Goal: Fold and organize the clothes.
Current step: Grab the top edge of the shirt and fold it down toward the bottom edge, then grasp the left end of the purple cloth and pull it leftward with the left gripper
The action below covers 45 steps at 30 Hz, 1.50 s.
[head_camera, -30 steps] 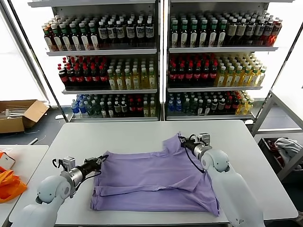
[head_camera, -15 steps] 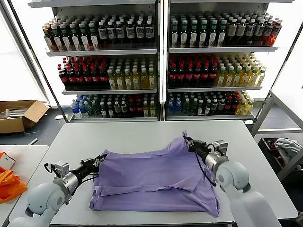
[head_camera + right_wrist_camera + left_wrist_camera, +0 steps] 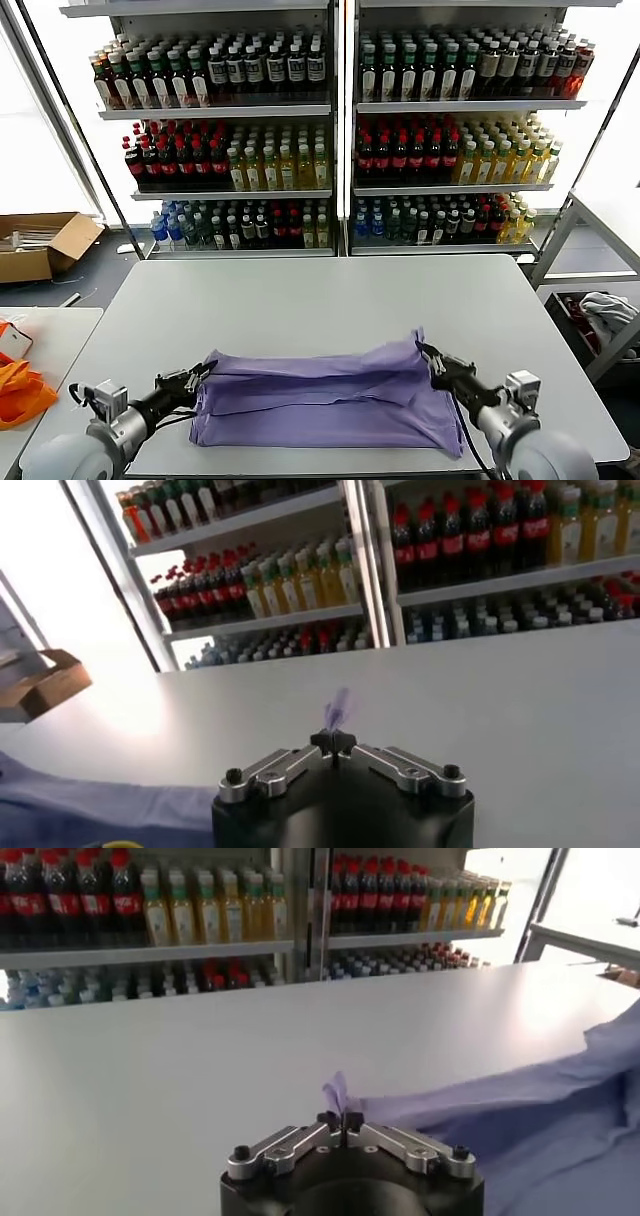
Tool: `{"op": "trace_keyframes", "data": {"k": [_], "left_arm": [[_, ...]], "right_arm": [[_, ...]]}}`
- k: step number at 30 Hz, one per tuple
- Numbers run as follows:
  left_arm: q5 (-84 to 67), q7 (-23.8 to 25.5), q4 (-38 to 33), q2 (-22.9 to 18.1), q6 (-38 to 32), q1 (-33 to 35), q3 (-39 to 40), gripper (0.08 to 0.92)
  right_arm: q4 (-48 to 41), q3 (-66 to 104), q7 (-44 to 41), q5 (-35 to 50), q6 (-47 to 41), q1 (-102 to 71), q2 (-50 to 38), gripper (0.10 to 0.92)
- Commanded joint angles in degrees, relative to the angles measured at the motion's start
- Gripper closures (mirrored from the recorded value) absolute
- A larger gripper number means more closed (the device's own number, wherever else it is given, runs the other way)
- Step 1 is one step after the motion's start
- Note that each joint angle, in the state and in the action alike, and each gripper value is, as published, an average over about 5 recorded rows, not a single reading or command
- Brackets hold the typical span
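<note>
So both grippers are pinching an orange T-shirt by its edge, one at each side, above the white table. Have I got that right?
Not quite: the T-shirt is light purple, not orange, as the head view shows. The rest holds: the left gripper and right gripper each pinch its edge, one at each side, above the white table.

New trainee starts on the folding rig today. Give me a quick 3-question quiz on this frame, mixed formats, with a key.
1. True or false: both grippers are shut on the T-shirt.
2. Multiple choice: where does the left gripper hold the fabric? A) at the shirt's end on the robot's left B) at the middle of the near hem C) nowhere
3. Short answer: what fills the shelves behind the table?

Key:
1. True; the right gripper pinches the opposite end.
2. A
3. Rows of bottled drinks.
</note>
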Motion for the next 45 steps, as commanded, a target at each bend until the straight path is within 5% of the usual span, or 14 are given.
{"op": "trace_keyframes", "data": {"k": [1,9,21,30,39,45], "left_arm": [[4.71,1.4,-3.2,-0.61,0.59,7.52,-1.99,0.913],[7.63,0.76,-5.42,-4.08,0.36,7.86,-2.99,0.785],[7.76,-11.27,-9.71,-13.35,-1.82,9.61,-6.12,0.439],[8.59,-20.58,-12.36,-22.2,-3.39,14.49,0.28,0.201],[8.51,-23.37,-8.58,-23.08,-2.53,12.48,4.83,0.194],[8.54,-24.24,-4.88,-24.56,-2.3,11.28,6.77,0.324]], "right_arm": [[5.34,3.55,-0.89,-1.59,0.33,-13.32,-0.59,0.918],[3.83,1.45,-1.12,-5.19,3.14,-7.43,-0.54,0.773],[-2.93,4.02,-1.75,-10.21,19.88,0.38,0.26,0.426],[-4.94,5.14,-1.98,-11.16,23.27,-2.35,2.27,0.213],[-5.04,3.08,-1.75,-8.17,21.14,-1.18,2.1,0.202],[-4.27,3.35,-1.71,-6.88,20.81,-1.32,1.7,0.203]]}}
